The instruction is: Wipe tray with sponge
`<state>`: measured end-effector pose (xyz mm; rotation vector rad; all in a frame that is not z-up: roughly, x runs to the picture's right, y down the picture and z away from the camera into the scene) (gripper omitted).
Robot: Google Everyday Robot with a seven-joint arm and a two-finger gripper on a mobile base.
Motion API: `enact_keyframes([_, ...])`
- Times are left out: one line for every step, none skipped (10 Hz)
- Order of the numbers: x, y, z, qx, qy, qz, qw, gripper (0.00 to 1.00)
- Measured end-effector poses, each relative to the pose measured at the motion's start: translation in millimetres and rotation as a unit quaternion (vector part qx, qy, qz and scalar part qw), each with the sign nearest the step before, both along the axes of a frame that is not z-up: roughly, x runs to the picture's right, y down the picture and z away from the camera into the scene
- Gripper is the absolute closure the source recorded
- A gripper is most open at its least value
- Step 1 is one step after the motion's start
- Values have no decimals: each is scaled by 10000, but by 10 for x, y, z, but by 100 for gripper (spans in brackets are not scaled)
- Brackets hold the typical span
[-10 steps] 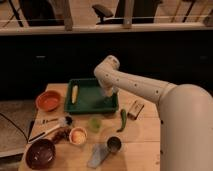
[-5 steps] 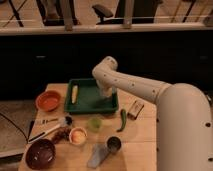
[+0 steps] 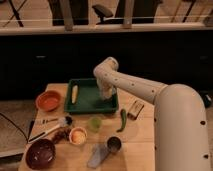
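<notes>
Dark green shallow rectangular tray [image 3: 86, 104] with a raised rim sits on the light wooden table [image 3: 133, 141], towards its far edge. The robot's white arm [image 3: 131, 85] reaches in from the right of the tray and bends down over it, so the gripper [image 3: 107, 95] hangs low over the tray's right half, about a hand's width above its floor. The gripper is closed, but whether it holds anything cannot be told, and the small pale sponge cannot be told apart from the gripper's pale tip. A long yellow corn cob [image 3: 74, 93] lies inside the tray along its left wall, well apart from the gripper. Left of the tray stands a round orange bowl [image 3: 49, 100]. Just in front of the tray is a small green cup [image 3: 95, 122], and to the tray's front right lies a slim green pepper [image 3: 123, 120], with a small tan box [image 3: 135, 108] beside the tray's right corner. Further in front of the tray are a white-handled brush [image 3: 50, 127], a small bowl with orange contents [image 3: 78, 135], a dark maroon bowl [image 3: 41, 153], a metal cup [image 3: 114, 145] and a flat grey-blue oblong piece [image 3: 97, 156].
</notes>
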<state>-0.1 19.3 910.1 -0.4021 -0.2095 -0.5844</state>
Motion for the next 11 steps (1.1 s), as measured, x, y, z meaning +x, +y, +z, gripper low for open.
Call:
enact_keyframes([-12,10,12,-27,-29,-14,10000,100])
enact_keyframes([-23,14,20,-42,-55,-22,10000,100])
enact_keyframes([-33,12,25,-48,-84,-34,9999,100])
enact_keyframes([-49,15,22,-54,-105,-45,9999,100])
enact_keyframes([-66,16,16,-58,-124,-59,9999,100])
enact_keyframes([-66,17,16,-59,-132,-71,9999,100])
enact_keyframes([-64,11,16,-51,-141,-81,9999,100])
enact_keyframes([-59,7,19,-42,-147,-80,9999,100])
enact_keyframes([-59,4,20,-36,-153,-80,9998,100])
enact_keyframes([-64,1,27,-32,-165,-90,9998,100])
enact_keyframes([-71,-3,28,-30,-175,-99,9998,100])
